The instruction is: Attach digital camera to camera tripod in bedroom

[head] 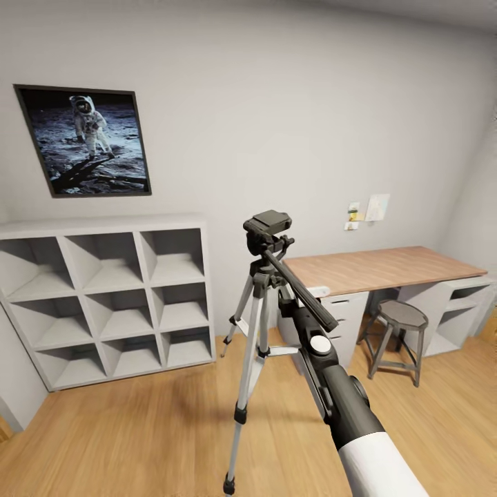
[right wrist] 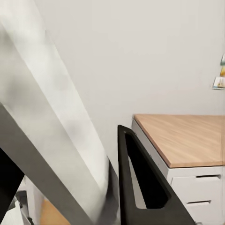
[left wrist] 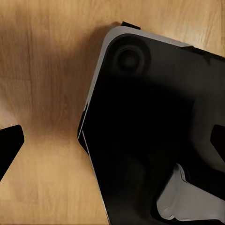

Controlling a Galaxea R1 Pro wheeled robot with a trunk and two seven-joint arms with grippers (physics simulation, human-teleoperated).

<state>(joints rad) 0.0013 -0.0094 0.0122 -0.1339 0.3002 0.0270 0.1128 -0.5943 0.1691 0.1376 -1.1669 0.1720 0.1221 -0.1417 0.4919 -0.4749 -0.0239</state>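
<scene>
The camera tripod (head: 259,310) stands on the wood floor in the middle of the bedroom, silver legs spread, its dark grey head (head: 268,226) bare on top and the long pan handle (head: 304,293) slanting down toward me. My right gripper (head: 284,293) reaches in just below the head. In the right wrist view a silver tripod leg (right wrist: 56,122) spans the whole gap between the black fingers (right wrist: 140,178), so the right gripper (right wrist: 65,159) looks shut on it. My left gripper (left wrist: 112,140) hangs open over the floor beside my own base. The digital camera is out of view.
A white cube shelf (head: 103,297) stands against the wall at the left under a framed astronaut picture (head: 86,141). A wood-topped white desk (head: 376,269) fills the right, with a short grey stool (head: 400,321) in front. Bare plank floor (head: 159,428) surrounds the tripod.
</scene>
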